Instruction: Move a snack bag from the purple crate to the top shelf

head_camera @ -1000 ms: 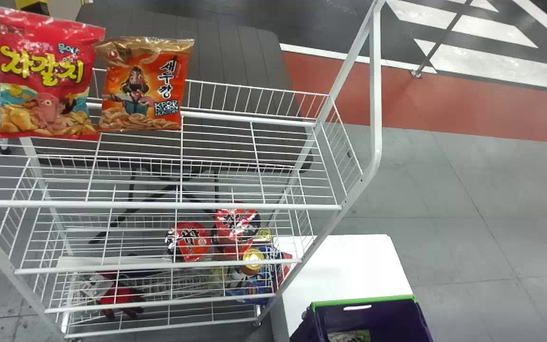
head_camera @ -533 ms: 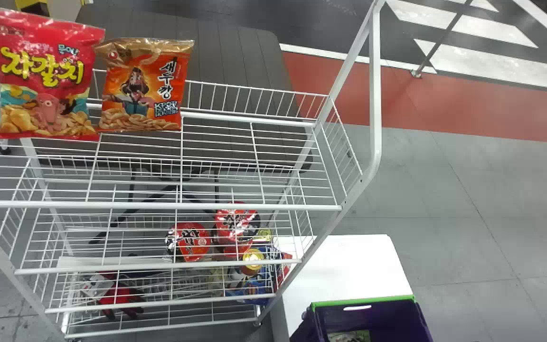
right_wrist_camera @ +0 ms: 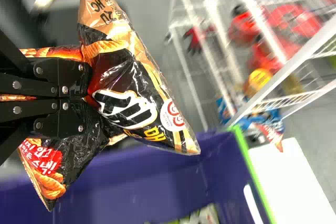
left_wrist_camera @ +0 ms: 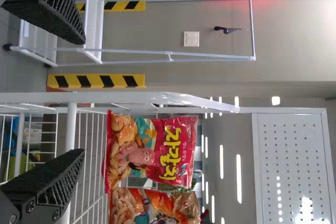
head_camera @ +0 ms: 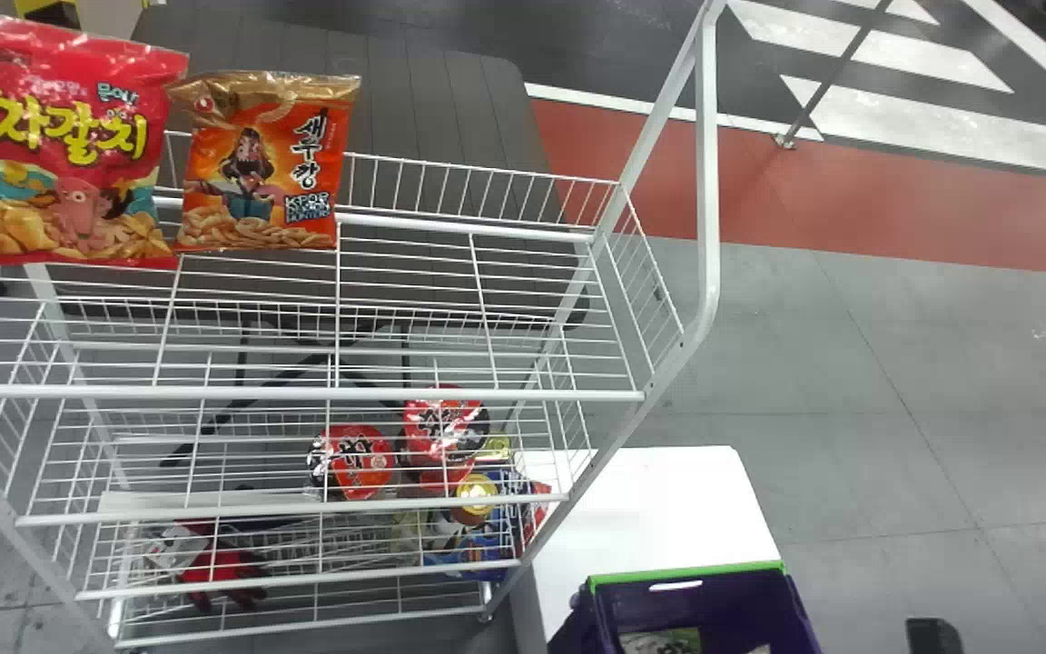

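Note:
At the head view's bottom edge, right of the purple crate (head_camera: 686, 604), a black part of my right arm or gripper (head_camera: 933, 636) shows. In the right wrist view my right gripper (right_wrist_camera: 86, 98) is shut on the middle of a black and orange snack bag (right_wrist_camera: 131, 90), which is creased around the fingers and held above the crate (right_wrist_camera: 157, 182). On the left of the top shelf (head_camera: 487, 395) stand a red snack bag (head_camera: 74, 136) and an orange one (head_camera: 260, 163). My left gripper (left_wrist_camera: 84, 96) is open, empty, with the red bag (left_wrist_camera: 157, 150) beyond it.
Lower shelves hold red noodle cups (head_camera: 355, 461), several other packs and a red and black item (head_camera: 223, 572). A white table (head_camera: 659, 509) adjoins the rack's right side. The rack's slanted right post (head_camera: 709, 182) rises above the top shelf.
A black part of my right arm or gripper has come into the head view at the bottom right. The rack and crate appear slightly farther left there.

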### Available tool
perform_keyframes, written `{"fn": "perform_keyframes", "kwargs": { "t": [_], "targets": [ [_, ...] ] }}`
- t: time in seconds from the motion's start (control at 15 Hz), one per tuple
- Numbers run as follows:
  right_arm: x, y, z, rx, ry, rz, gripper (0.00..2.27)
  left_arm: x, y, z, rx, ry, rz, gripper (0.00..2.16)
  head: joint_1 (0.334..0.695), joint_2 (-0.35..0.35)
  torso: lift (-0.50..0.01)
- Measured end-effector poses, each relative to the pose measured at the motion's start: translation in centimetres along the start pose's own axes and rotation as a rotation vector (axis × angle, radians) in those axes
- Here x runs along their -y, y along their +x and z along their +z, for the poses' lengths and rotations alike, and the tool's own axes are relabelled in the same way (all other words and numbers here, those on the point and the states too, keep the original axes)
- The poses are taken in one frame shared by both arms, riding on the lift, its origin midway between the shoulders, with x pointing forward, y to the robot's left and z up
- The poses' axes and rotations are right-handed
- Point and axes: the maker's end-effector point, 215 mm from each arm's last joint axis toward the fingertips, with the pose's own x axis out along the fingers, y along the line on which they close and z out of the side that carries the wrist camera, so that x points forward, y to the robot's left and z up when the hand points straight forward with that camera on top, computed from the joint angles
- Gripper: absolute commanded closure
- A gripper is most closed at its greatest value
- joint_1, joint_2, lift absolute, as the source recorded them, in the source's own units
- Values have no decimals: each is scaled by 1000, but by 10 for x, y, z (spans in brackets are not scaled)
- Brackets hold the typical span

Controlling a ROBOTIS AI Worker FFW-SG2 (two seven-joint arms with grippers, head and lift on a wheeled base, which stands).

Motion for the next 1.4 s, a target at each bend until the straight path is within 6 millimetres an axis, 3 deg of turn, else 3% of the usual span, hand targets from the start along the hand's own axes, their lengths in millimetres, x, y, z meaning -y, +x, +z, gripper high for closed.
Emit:
{"fn": "perform_keyframes", "kwargs": {
  "t": [0.2,0.47,0.67,0.87,1.0,1.2,1.4],
  "targets": [
    [-52,-11,23,121,30,123,1963,2,-1,-1,-4,1,0,70,695,-181,1],
    [-128,-63,56,229,69,252,1963,7,0,-2,-10,3,-6,73,695,-123,1],
    [-186,-109,104,350,-104,271,1959,11,1,-1,-13,10,-10,73,695,-103,1],
    [-220,-141,150,483,-223,248,1959,12,1,-1,-18,13,-14,73,695,-104,1],
    [-235,-138,159,499,-243,263,1959,13,1,-1,-17,14,-16,73,695,-83,1],
    [-260,-110,154,445,-252,330,1959,15,1,-1,-18,14,-22,76,695,-32,1],
    [-287,-95,179,516,-348,328,1959,19,1,-3,-22,13,-31,76,695,1,1]
  ]
}}
